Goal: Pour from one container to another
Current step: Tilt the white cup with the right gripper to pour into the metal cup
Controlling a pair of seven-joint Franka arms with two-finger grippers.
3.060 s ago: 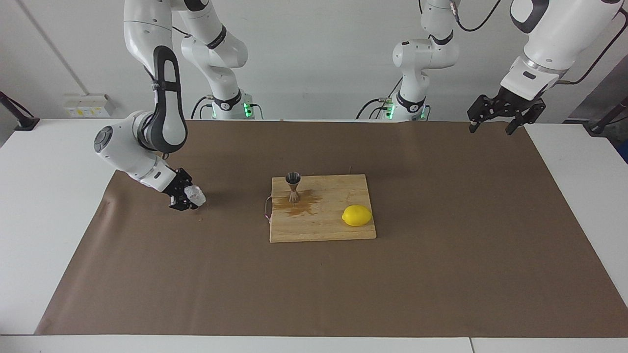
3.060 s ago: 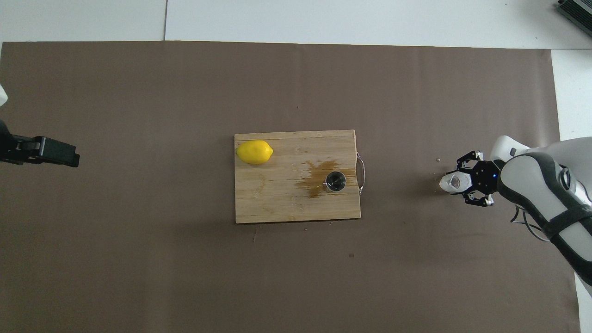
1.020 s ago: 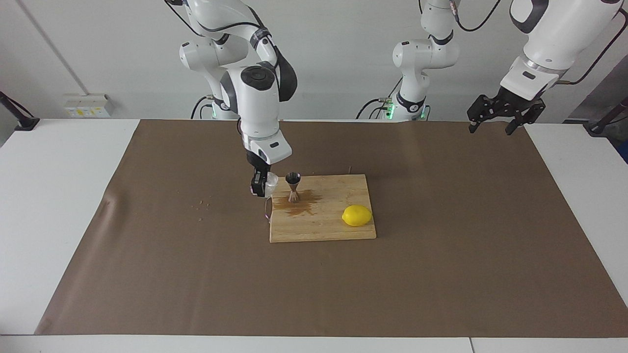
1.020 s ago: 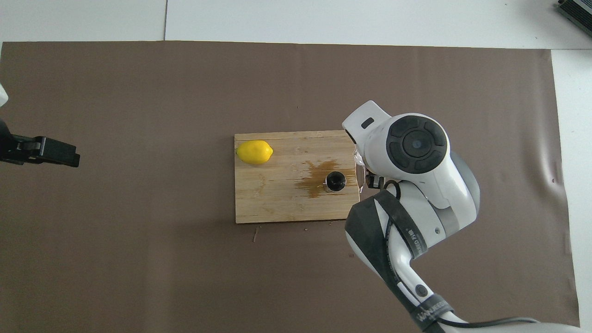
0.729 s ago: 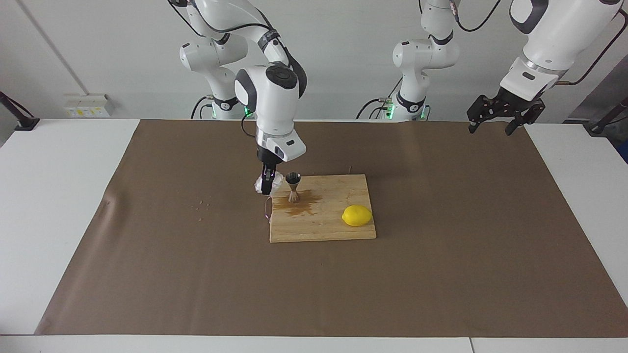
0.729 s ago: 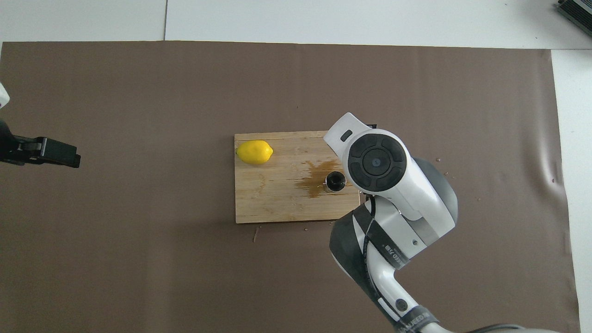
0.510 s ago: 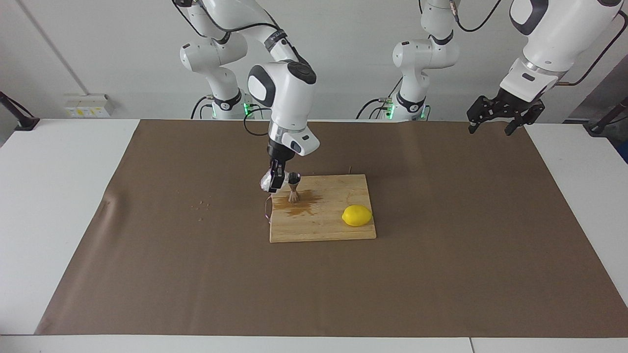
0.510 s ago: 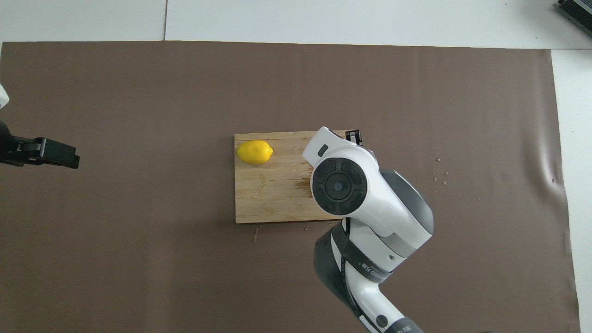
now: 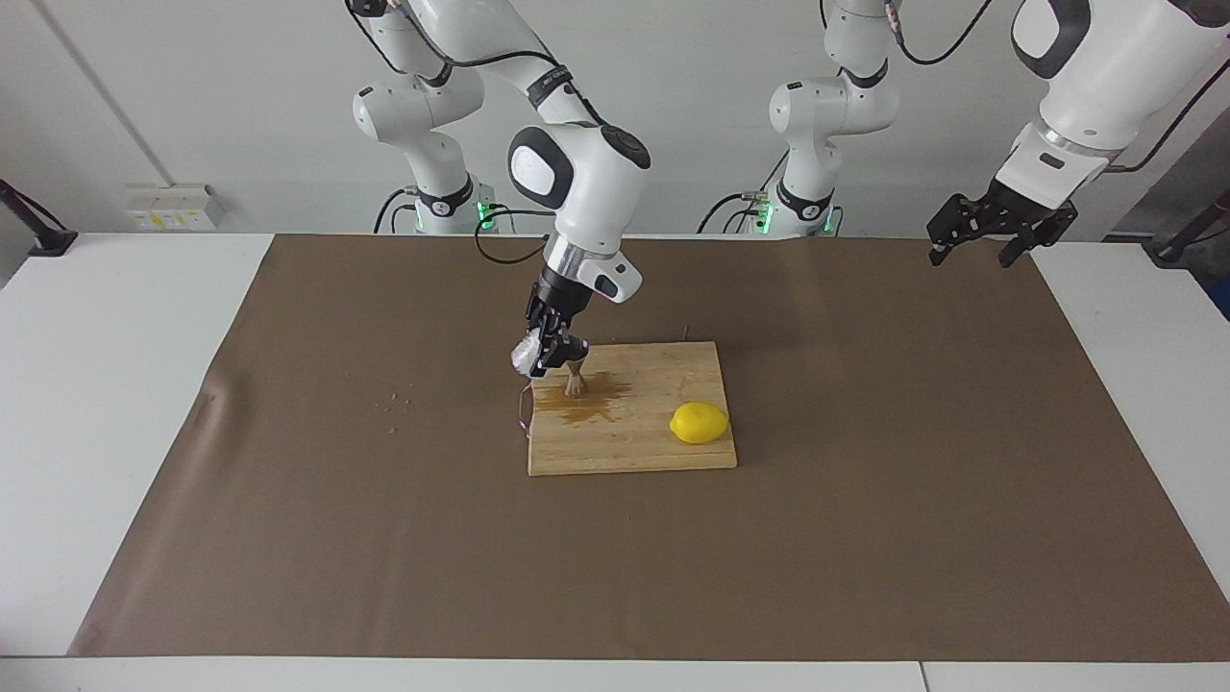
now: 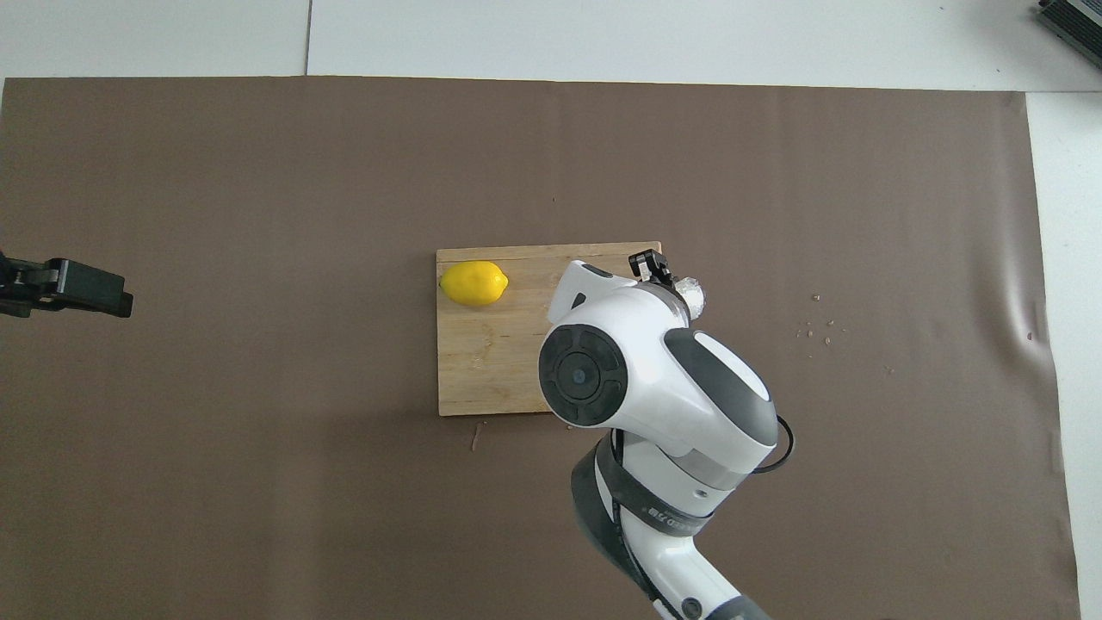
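Observation:
My right gripper (image 9: 550, 352) is shut on the translucent whitish cup (image 9: 525, 357), held tilted right beside the top of the steel jigger (image 9: 575, 384). The jigger stands on the wooden cutting board (image 9: 634, 447), at its end toward the right arm. Only its lower cone shows; the gripper covers its top. In the overhead view the right arm hides the jigger, and the cup (image 10: 692, 295) peeks out over the board's edge. My left gripper (image 9: 972, 252) waits open and empty, high over the left arm's end of the table.
A yellow lemon (image 9: 699, 423) lies on the board toward the left arm's end. A brown wet stain (image 9: 588, 408) spreads around the jigger's foot. Small specks (image 9: 394, 404) dot the brown paper toward the right arm's end.
My right arm has carried the cup up to the jigger and turned its wrist, tipping the cup toward the jigger's top. The left gripper shifted only slightly.

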